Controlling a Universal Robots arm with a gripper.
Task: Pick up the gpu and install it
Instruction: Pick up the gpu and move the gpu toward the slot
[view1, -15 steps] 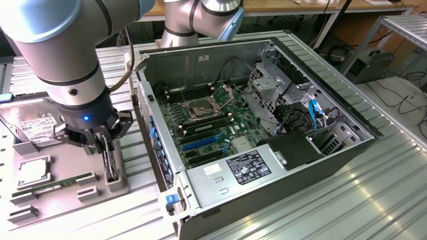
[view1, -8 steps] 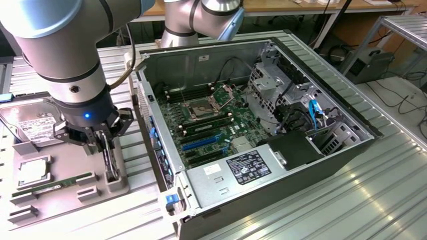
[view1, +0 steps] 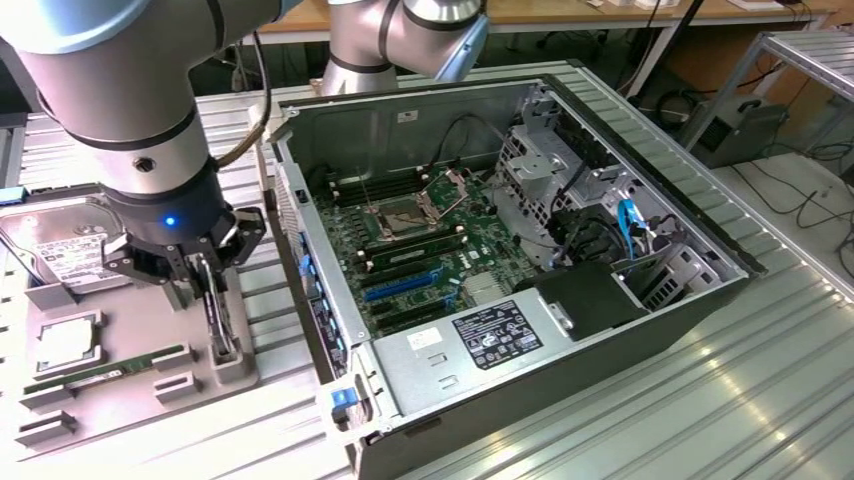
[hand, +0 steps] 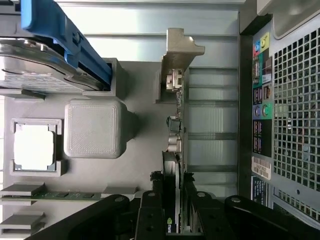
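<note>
Ribbed metal surface (view1: 747, 400) all round, a grey moulded tray (view1: 134, 400) on the exterior view's left and the open computer case (view1: 721, 250) on its right, lying on its side with the motherboard (view1: 427, 240) facing up. And the arm is down over the tray!

The gripper (view1: 200, 288) sits right on the gpu (hand: 176, 145), which stands on its long edge in a slot along the tray's side nearest the case. That upright stance is the point of the holder: both flat faces are offered to the fingers (hand: 150, 215), and from the wrist view they press on the card from either side, clamped on it as far as I can judge. The silver bracket (hand: 179, 52) at the far end rests against a grey post, so the card looks seated in its holder, not lifted.

Room to move? Open air above the card. A strip of bare ribbed surface separates it from the case's perforated rear panel (hand: 295, 110), which stands near. On the other side sit the hard drive (view1: 67, 255), a processor chip (view1: 64, 345) and the RAM stick (view1: 107, 368), each in its own pocket, clear of the fingers. Inside the case, the blue slot (view1: 400, 287) lies uncovered.
</note>
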